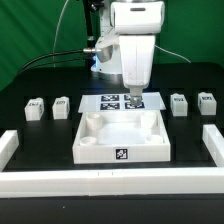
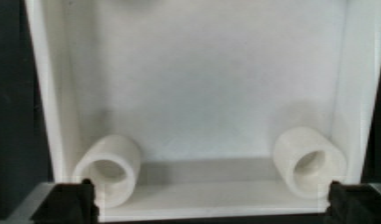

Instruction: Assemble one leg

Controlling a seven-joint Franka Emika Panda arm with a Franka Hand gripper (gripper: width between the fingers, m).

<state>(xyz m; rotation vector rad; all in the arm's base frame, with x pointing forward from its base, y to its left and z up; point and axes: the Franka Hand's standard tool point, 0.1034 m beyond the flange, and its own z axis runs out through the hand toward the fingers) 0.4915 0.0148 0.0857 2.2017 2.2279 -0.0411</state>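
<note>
four legs, two per side, flank one panel.

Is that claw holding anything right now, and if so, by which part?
Nothing is held. The gripper is open over the panel, with nothing between its fingers. All four legs stand off to the sides.

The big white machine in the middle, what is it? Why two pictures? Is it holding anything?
It is a robot arm with a two-finger gripper, like a hand. One picture comes from a camera standing off the arm; the other from a camera on its wrist, looking down past the fingers. On the black table lie four small white legs with tags, a big white panel with round sockets, and a flat marker board. The gripper is open and holds nothing.
</note>
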